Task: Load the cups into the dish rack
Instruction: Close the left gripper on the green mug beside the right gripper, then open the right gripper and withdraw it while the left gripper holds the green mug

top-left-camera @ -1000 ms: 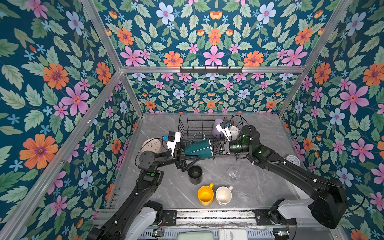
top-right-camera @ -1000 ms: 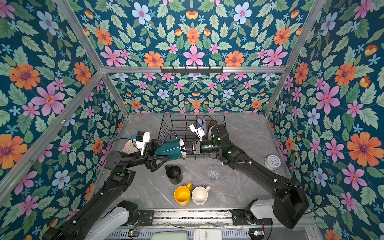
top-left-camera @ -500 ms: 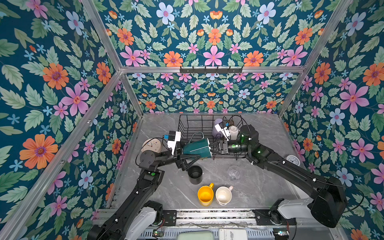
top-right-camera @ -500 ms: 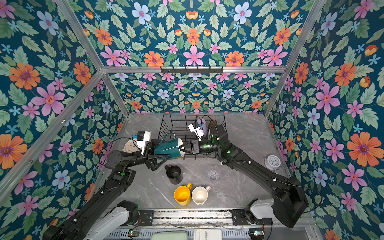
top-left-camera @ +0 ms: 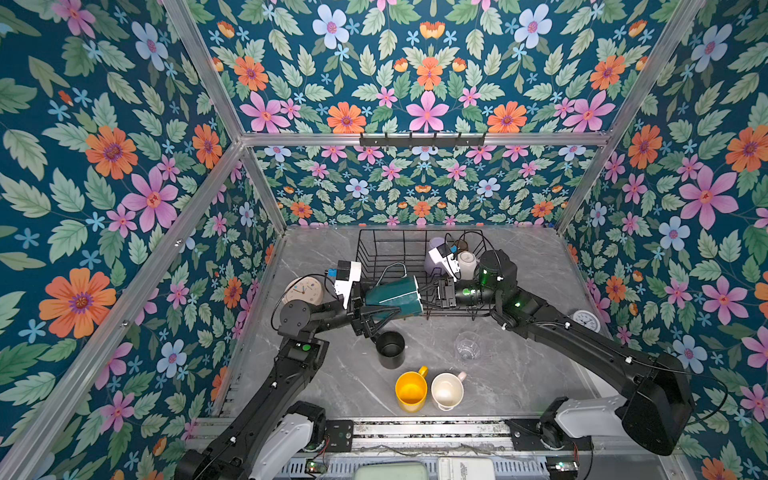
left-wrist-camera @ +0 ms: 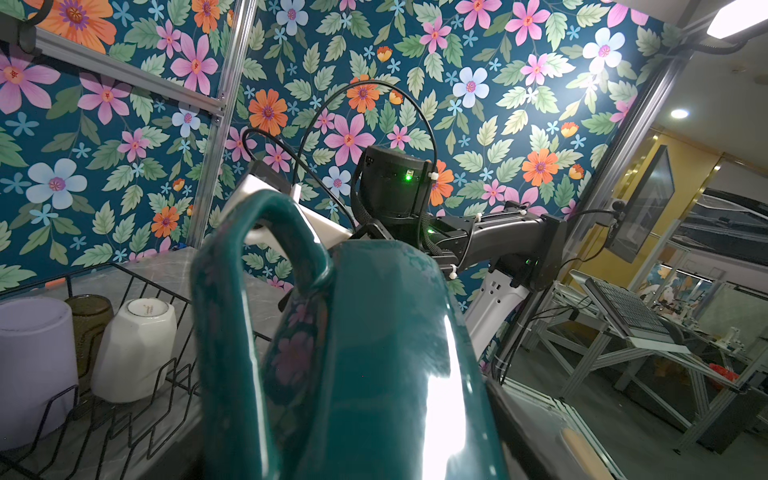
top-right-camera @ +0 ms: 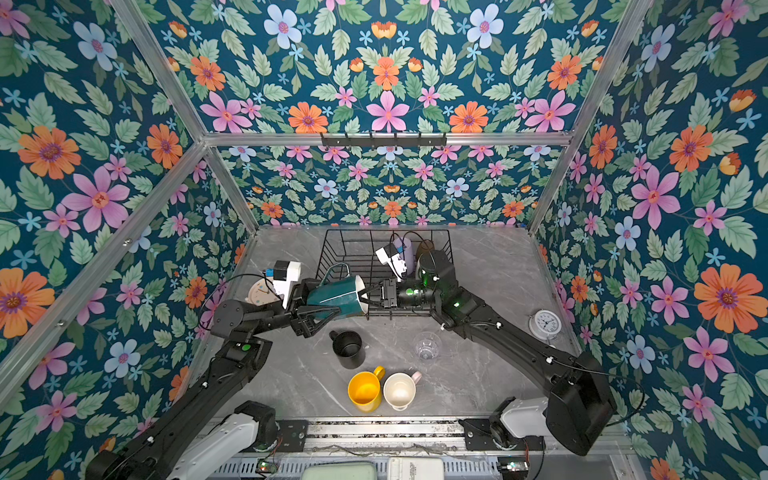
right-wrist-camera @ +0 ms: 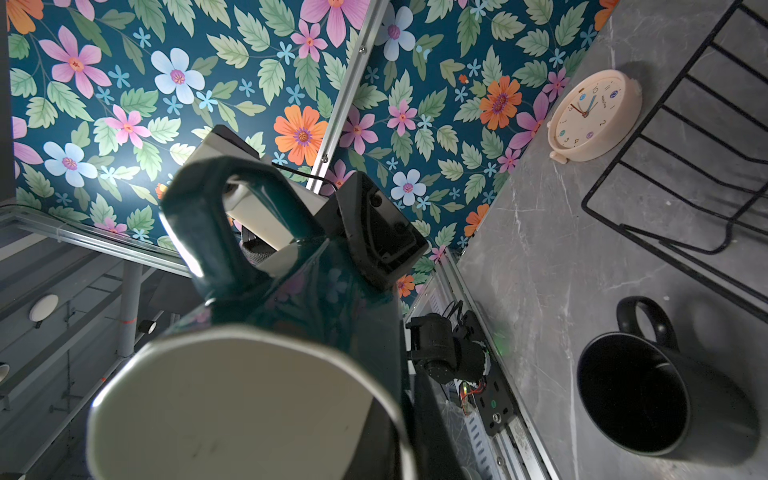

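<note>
The dark-green mug [top-left-camera: 392, 297] [right-wrist-camera: 324, 291] hangs on its side above the dish rack's [top-left-camera: 365, 257] front left corner. My right gripper [top-left-camera: 432, 295] is shut on its rim. My left gripper [top-left-camera: 376, 301] straddles its base end; whether its fingers press the mug does not show. Inside the rack stand the lilac tumbler [left-wrist-camera: 33, 361], the olive-brown tumbler [left-wrist-camera: 89, 316] and the white mug [left-wrist-camera: 133, 349], upside down. On the table in front are the black mug [top-left-camera: 390, 349], the clear glass [top-left-camera: 467, 345], the yellow mug [top-left-camera: 410, 390] and the pale-pink mug [top-left-camera: 446, 390].
A round pink clock [top-left-camera: 302, 291] lies left of the rack, close behind my left wrist. A round white clock [top-left-camera: 586, 321] sits by the right wall. A black hook rail [top-left-camera: 422, 139] hangs high on the back wall.
The right gripper has carried the green mug slightly left, deeper between the left gripper's fingers. Those fingers have drawn closer around the mug.
</note>
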Action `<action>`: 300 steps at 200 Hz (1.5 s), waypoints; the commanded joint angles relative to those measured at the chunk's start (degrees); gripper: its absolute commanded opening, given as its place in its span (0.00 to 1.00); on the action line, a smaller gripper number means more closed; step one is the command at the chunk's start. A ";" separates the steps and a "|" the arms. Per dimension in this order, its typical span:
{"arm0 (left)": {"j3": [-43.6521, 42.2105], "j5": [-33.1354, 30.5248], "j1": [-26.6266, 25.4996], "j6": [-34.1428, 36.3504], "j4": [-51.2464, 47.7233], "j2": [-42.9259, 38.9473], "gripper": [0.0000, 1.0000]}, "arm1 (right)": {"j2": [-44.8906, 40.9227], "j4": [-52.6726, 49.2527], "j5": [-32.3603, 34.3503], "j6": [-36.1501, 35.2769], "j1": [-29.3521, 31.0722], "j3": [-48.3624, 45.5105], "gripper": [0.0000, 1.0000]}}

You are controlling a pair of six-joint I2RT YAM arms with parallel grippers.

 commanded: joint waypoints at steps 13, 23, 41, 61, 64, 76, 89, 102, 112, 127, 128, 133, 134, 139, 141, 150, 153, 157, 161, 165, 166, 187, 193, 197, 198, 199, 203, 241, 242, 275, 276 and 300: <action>0.65 2.45 -0.12 -0.12 2.89 0.06 0.67 | -0.13 4.07 3.64 0.51 0.06 0.79 0.00; 0.66 2.48 -0.12 -0.08 2.89 -0.04 0.63 | -0.05 3.81 3.73 0.32 0.05 0.88 0.00; 0.75 2.22 -0.12 -0.11 2.90 -0.03 0.57 | -0.02 3.33 3.98 0.05 0.08 1.05 0.00; 0.92 2.07 -0.04 -0.12 2.89 -0.03 0.45 | -0.35 2.07 4.42 -0.76 0.05 1.31 0.00; 0.92 2.05 -0.12 -0.12 2.89 -0.15 0.43 | -0.39 1.84 4.50 -0.86 0.12 1.39 0.00; 1.06 1.56 -0.10 -0.10 2.76 -0.23 0.32 | -0.57 0.78 4.76 -1.56 0.12 1.73 0.01; 1.19 1.34 -0.09 -0.12 2.71 -0.31 0.22 | -0.81 -0.08 4.85 -2.03 0.13 2.03 0.06; 1.44 1.21 -0.12 -0.12 2.71 -0.49 0.10 | -1.09 -1.02 5.26 -2.52 0.10 2.19 0.12; 1.62 1.03 -0.09 -0.12 2.50 -0.64 0.02 | -1.40 -2.06 5.48 -3.20 0.11 2.36 0.14; 2.10 0.53 -0.07 0.34 1.53 -0.97 0.00 | -1.94 -3.58 6.08 -4.13 0.06 2.54 0.15; 2.13 0.49 -0.05 0.41 1.42 -0.98 0.00 | -2.00 -3.73 6.14 -4.19 0.09 2.54 0.15; 2.38 0.15 -0.11 0.86 0.64 -1.07 0.00 | -2.26 -4.43 6.36 -4.53 -0.02 2.62 0.15; 2.44 0.08 -0.07 0.98 0.45 -1.12 0.00 | -2.29 -4.60 6.36 -4.61 -0.03 2.63 0.16; 2.70 -0.34 -0.10 1.46 -0.38 -1.25 0.00 | -2.48 -5.32 6.57 -4.97 -0.10 2.72 0.17; 2.80 -0.45 -0.11 1.63 -0.76 -1.32 0.00 | -2.61 -5.58 6.68 -5.09 -0.13 2.72 0.17; 3.26 -1.05 -0.05 2.51 -2.29 -1.51 0.00 | -3.15 -6.52 7.04 -5.51 -0.44 2.72 0.22; 3.44 -1.23 -0.08 2.85 -2.81 -1.64 0.00 | -3.39 -6.74 7.09 -5.62 -0.54 2.72 0.24; 3.67 -1.45 -0.03 3.26 -3.60 -1.69 0.00 | -3.65 -7.12 7.22 -5.80 -0.70 2.72 0.26; 3.92 -1.68 -0.05 3.65 -4.24 -1.76 0.00 | -3.92 -7.55 7.40 -5.98 -0.91 2.64 0.27; 4.10 -1.96 -0.05 3.90 -4.89 -1.78 0.00 | -4.26 -7.98 7.61 -6.09 -1.11 2.56 0.30; 4.14 -2.03 -0.09 4.00 -5.04 -1.79 0.00 | -4.35 -8.09 7.65 -6.09 -1.15 2.51 0.31; 5.67 -3.67 -0.04 6.48 -9.88 -1.80 0.00 | -6.75 -11.14 9.34 -7.41 -2.65 1.70 0.45; 6.32 -4.36 -0.08 7.51 -11.92 -1.75 0.00 | -7.69 -12.07 10.04 -7.79 -3.27 1.24 0.49; 6.67 -4.84 -0.07 8.31 -13.56 -1.70 0.00 | -8.33 -12.89 10.55 -7.98 -3.69 0.88 0.51; 6.93 -4.96 -0.05 8.58 -13.99 -1.66 0.00 | -8.45 -13.13 10.70 -8.05 -3.80 0.79 0.52; 7.05 -5.02 -0.04 8.84 -14.43 -1.63 0.00 | -8.64 -13.34 10.82 -8.13 -3.95 0.74 0.52; 7.65 -5.70 -0.04 9.77 -16.27 -1.53 0.00 | -9.36 -14.06 11.35 -8.42 -4.47 0.36 0.55; 13.80 -10.68 -0.12 18.85 -33.07 0.00 0.00 | -17.05 -25.09 18.84 -13.94 -9.31 -2.62 0.83; 14.04 -10.83 -0.12 19.12 -33.46 0.12 0.00 | -17.25 -25.25 18.98 -14.06 -9.43 -2.72 0.84; 19.82 -14.84 -0.18 25.00 -43.96 3.77 0.00 | -23.20 -27.59 19.64 -14.63 -15.65 -7.26 0.92; 19.99 -15.02 -0.19 25.10 -44.27 3.89 0.00 | -23.36 -27.65 19.64 -14.58 -15.85 -7.37 0.93; 23.83 -17.78 -0.21 27.76 -49.78 7.33 0.00 | -26.49 -28.76 20.06 -15.09 -19.41 -9.90 0.96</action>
